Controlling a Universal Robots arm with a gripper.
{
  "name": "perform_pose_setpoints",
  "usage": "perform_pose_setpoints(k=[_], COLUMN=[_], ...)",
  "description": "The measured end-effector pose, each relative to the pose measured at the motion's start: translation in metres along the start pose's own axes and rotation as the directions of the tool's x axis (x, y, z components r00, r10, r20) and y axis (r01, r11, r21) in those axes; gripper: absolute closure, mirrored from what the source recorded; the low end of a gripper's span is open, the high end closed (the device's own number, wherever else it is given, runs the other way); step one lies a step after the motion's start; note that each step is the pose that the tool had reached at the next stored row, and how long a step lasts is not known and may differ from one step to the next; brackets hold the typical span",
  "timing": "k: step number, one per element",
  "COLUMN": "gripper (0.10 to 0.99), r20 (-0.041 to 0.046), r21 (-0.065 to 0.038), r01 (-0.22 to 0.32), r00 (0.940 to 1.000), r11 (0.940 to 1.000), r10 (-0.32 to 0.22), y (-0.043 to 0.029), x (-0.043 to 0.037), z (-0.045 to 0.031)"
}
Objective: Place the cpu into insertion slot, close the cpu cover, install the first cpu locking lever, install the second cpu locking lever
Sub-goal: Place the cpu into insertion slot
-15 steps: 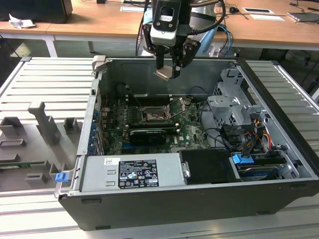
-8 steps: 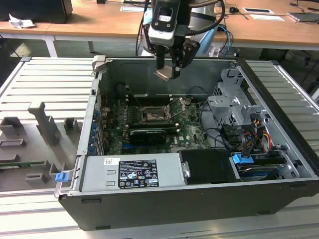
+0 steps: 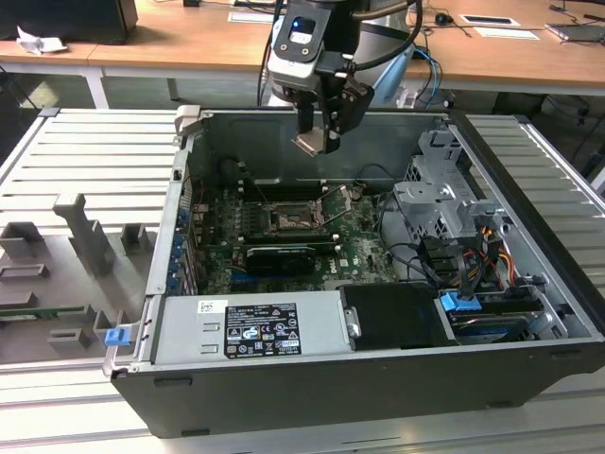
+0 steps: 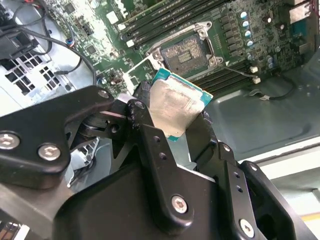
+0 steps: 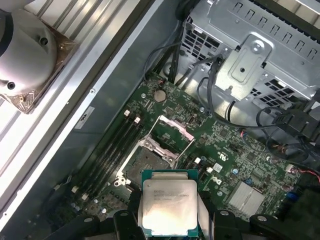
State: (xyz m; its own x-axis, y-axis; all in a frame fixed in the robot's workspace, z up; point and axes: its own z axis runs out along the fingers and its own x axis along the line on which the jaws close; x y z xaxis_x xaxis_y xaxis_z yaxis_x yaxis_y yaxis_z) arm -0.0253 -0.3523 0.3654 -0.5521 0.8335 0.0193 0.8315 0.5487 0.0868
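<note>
Exterior view: pincer [image 3: 317, 140] pressed onto the cpu [image 3: 307, 144], high over the open case [image 3: 529, 189] on the table [image 3: 85, 151]. Placed at about twelve o'clock from the slot [image 3: 289, 219], well apart from it. Cpu tilted, flat face slanting down toward the motherboard [image 3: 364, 251]. Nothing seated in the slot, so by the look of it none of the four steps done: placing, cover and both levers all left.

Second wrist view: cpu [image 4: 175, 107] pinched by two opposite edges in the pincer [image 4: 174, 112], silver lid toward the camera, green rim showing round it. Beyond it the slot [image 4: 186, 54], dark, bare and open. Cover [image 4: 136, 75] swung up just beside the slot, on its left.

First wrist view: cpu [image 5: 169, 205] again lid-up in the pincer [image 5: 170, 215], not touching the board. Slot [image 5: 147, 160] empty, cover [image 5: 172, 127] raised off its far edge. Square, so no real long axis; edges look turned out of line with the slot's edges. Cannot tell from here which corner matches which.
</note>
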Motion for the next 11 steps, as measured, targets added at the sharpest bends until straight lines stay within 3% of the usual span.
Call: perform_pose_setpoints(k=[11], gripper=[0.557], r20=[0.0004], r21=[0.0], r01=[-0.008], r00=[1.0], r11=[1.0], r10=[0.008], y=[-0.0003], x=[-0.0001], z=[0.0036])
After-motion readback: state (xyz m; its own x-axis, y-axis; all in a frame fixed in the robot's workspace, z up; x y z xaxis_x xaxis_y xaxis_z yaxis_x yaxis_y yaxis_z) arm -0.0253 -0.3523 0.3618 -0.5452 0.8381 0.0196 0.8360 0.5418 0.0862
